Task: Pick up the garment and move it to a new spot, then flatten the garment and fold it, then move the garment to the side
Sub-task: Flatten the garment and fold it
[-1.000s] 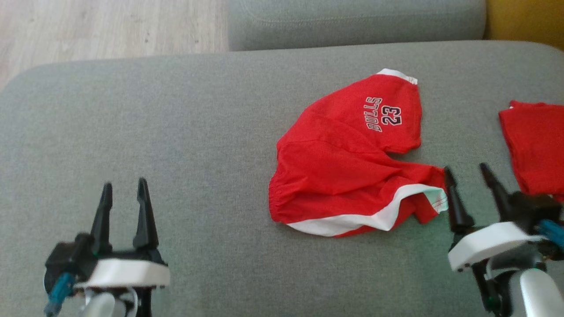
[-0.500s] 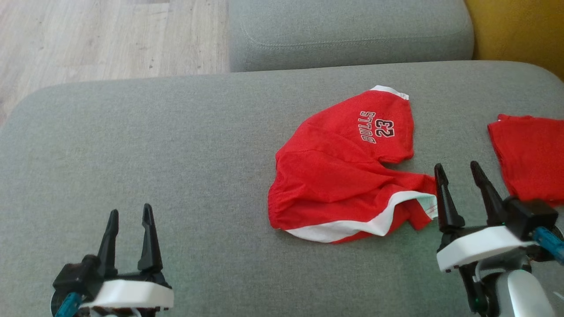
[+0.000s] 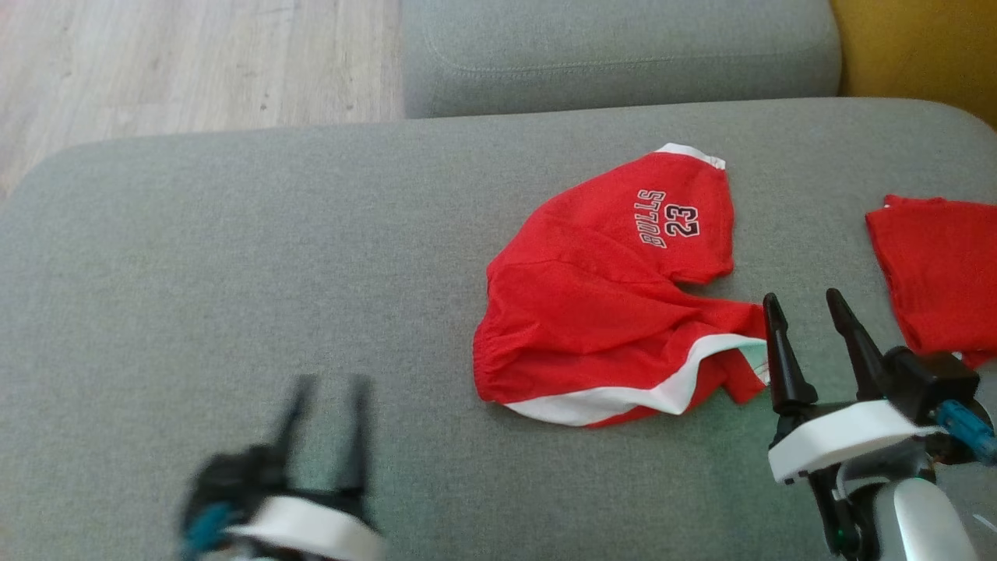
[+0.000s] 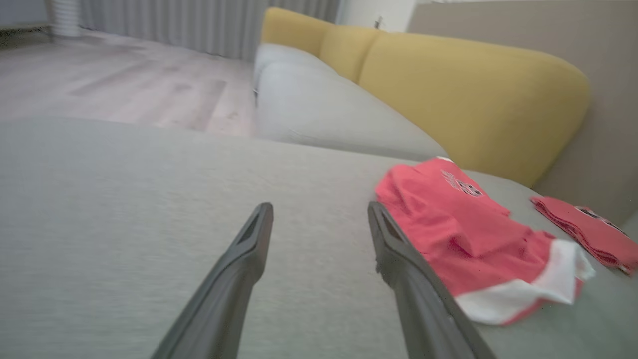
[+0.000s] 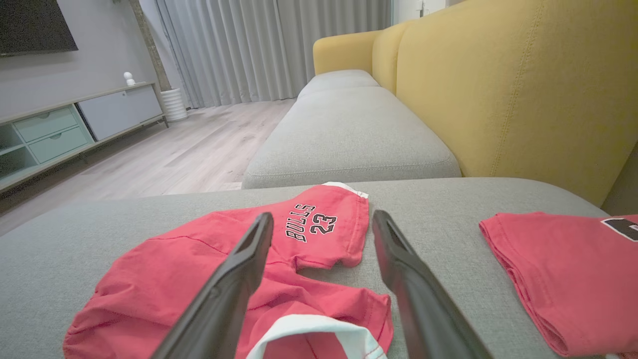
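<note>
Shorts [image 3: 600, 312]: rumpled on cushion [image 3: 234, 257]; right gripper [image 3: 801, 300] beside hem [image 3: 623, 403], left gripper [image 3: 332, 383] well apart, both spread, empty; advise pinching opposite edges before lifting.

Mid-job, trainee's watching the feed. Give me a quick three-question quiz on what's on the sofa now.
1. True or false: the right gripper is shut on the shorts.
2. The number printed on the shorts is: A) 32, B) 23, C) 45.
3. What lies on the cushion to the right of the shorts, in the head view?
Key: 1 false, open and empty; 2 B; 3 another red garment.
</note>
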Tool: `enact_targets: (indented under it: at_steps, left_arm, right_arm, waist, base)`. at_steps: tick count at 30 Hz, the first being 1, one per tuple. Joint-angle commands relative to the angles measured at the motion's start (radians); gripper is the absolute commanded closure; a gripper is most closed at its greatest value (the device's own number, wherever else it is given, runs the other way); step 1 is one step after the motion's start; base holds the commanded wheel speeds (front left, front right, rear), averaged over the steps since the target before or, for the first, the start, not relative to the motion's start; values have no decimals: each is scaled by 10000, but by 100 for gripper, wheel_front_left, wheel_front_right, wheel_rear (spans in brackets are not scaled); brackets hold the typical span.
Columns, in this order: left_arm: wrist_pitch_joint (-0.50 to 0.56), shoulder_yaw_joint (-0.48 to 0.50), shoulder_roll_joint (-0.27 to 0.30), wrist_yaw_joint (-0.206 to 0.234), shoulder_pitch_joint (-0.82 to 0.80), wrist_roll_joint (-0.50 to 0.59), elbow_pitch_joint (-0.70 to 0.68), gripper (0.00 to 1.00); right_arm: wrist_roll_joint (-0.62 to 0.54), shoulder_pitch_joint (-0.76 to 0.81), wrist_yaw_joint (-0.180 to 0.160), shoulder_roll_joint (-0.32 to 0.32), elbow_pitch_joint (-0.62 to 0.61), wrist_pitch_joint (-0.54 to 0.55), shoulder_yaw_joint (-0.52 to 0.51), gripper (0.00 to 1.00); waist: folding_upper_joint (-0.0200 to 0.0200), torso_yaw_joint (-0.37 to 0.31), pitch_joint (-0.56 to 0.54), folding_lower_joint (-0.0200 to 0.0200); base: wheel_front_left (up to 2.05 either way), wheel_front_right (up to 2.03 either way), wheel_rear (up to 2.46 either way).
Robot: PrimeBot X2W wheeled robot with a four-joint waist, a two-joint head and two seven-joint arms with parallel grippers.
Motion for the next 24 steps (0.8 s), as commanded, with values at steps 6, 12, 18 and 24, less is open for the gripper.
enact_targets:
  at_steps: [6, 12, 18, 24]
  left_arm:
    - [724, -1521, -808, -1060, -1412, 361, 824, 0]
    - [940, -2322, -1365, -1377, -2432, 183, 2658, 0]
    - [733, -2295, -1491, -1342, -3070, 34, 3707, 0]
    - [908, -2433, -1562, -1364, -3470, -169, 4511, 0]
  right_arm:
    - [-68, -523, 73, -40, -418, 113, 384, 0]
    - [-16, -794, 73, -39, -409, 108, 666, 0]
    - [31, -890, 73, -39, -308, 54, 749, 0]
    - [69, -918, 73, -38, -197, -12, 773, 0]
  waist:
    - [0, -135, 332, 1]
    - [0, -585, 794, 1]
    - [0, -866, 1010, 1]
    - [0, -985, 1073, 1]
  base:
    - [0, 0, 0]
    - [0, 0, 0]
    - [0, 0, 0]
    - [0, 0, 0]
